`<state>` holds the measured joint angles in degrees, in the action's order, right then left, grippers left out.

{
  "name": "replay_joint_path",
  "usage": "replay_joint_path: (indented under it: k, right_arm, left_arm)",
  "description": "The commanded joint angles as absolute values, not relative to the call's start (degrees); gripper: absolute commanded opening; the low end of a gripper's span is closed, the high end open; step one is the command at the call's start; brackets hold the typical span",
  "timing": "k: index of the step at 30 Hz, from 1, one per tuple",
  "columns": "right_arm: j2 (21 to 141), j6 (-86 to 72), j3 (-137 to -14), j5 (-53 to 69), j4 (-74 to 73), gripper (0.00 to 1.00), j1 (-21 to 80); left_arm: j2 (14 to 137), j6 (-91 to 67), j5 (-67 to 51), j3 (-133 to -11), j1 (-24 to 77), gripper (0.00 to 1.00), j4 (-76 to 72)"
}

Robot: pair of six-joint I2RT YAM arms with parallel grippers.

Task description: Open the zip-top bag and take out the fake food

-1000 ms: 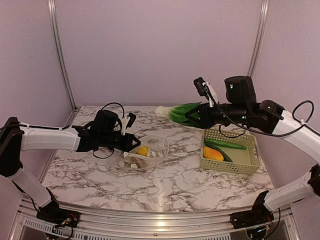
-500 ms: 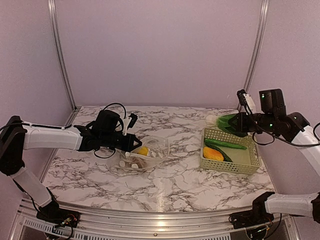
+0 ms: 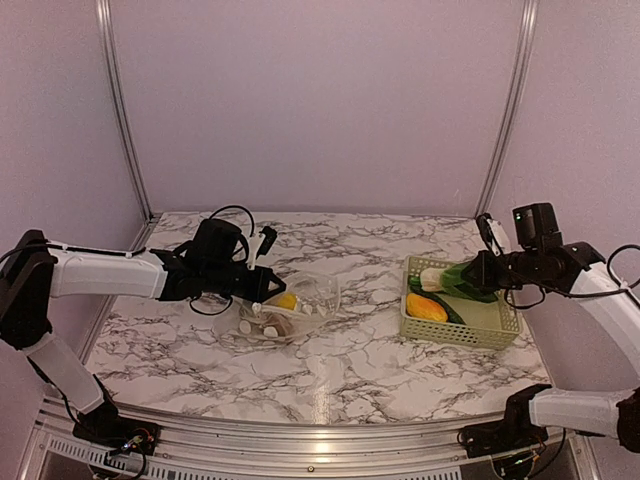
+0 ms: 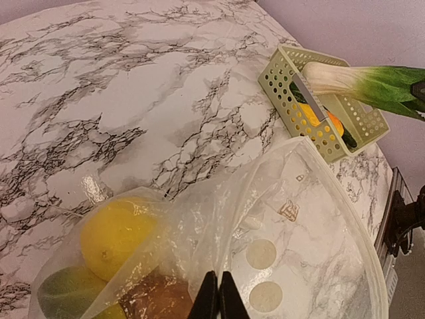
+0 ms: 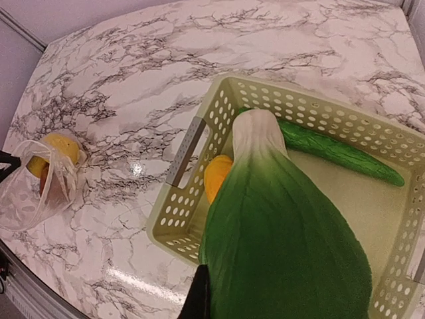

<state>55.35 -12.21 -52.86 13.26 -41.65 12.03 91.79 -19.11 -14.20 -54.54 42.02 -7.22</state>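
Note:
The zip-top bag [image 3: 295, 305] lies open on the marble left of centre, clear with white dots [image 4: 261, 254]. My left gripper [image 3: 263, 289] is shut on a fold of its plastic [image 4: 218, 292]. Inside the bag sit fake food pieces: a yellow fruit [image 4: 113, 232], a brown piece [image 4: 156, 299] and a green one [image 4: 63, 292]. My right gripper [image 3: 480, 275] is shut on a leafy green vegetable [image 5: 285, 246] with a white stalk, held low over the basket [image 3: 462, 332]. One black finger [image 5: 200, 296] shows beside the leaf; the other is hidden.
The pale yellow-green lattice basket [image 5: 178, 222] stands at the right and holds a long green cucumber [image 5: 332, 153] and an orange-yellow piece [image 5: 216, 176]. Walls close off the table at the back and sides.
My right arm has carried the leafy vegetable rightward from mid-table and down to just over the basket. The left arm and bag have stayed put.

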Motion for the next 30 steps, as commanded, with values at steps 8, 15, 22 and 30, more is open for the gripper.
replay_joint_path:
  k: [8, 15, 22, 30]
  right_arm:
    - [58.5, -10.8, -50.5, 9.8, -36.2, 0.37, 6.7]
    - [58.5, -10.3, -51.2, 10.2, -35.4, 0.67, 3.3]
    - [60.3, -8.6, -54.4, 8.7, -36.6, 0.75, 3.3]
    - [60.3, -9.3, -54.5, 6.0, -37.4, 0.9, 3.2]
  left_arm:
    - [92.3, -18.6, -14.7, -55.6, 41.5, 0.0, -6.6]
    - [92.1, -18.5, -14.7, -55.4, 41.4, 0.0, -6.4]
    - [91.5, -18.5, -14.5, -55.3, 41.3, 0.0, -6.3]
    - [91.5, -18.6, -14.5, -55.5, 41.2, 0.0, -6.4]
